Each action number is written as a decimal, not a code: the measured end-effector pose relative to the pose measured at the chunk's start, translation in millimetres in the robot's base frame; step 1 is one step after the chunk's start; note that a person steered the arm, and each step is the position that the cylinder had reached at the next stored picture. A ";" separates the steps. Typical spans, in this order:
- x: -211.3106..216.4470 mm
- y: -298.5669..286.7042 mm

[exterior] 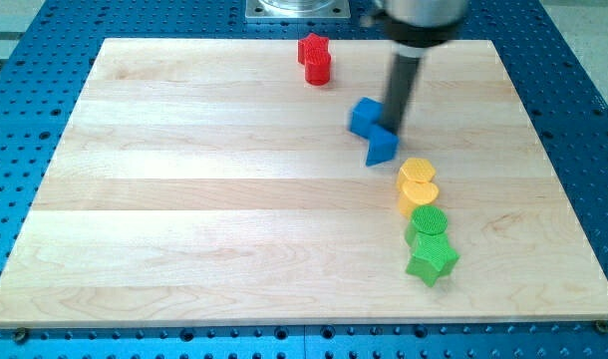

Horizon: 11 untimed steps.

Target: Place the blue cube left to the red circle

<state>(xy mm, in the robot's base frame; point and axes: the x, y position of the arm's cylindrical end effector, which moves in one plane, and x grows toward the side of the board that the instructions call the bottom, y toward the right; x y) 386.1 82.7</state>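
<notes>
The blue cube [363, 117] lies in the upper middle of the wooden board [184, 199]. My tip [392, 129] stands against the cube's right side, just above a blue triangular block [381, 148] that touches the cube's lower right corner. The red circle [319, 70] lies near the view's top edge of the board, up and left of the blue cube, with a red star-like block [311, 47] touching it from above. The cube is to the right of and below the red circle, a short gap apart.
Below the blue triangle, running down the view's right: two yellow blocks [417, 172] [417, 194], a green circle [428, 222] and a green star [431, 260], all close together. The arm's dark body [419, 20] hangs over the top edge.
</notes>
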 end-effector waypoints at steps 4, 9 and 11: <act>-92.1 -36.0; -35.8 -95.8; -71.5 -106.0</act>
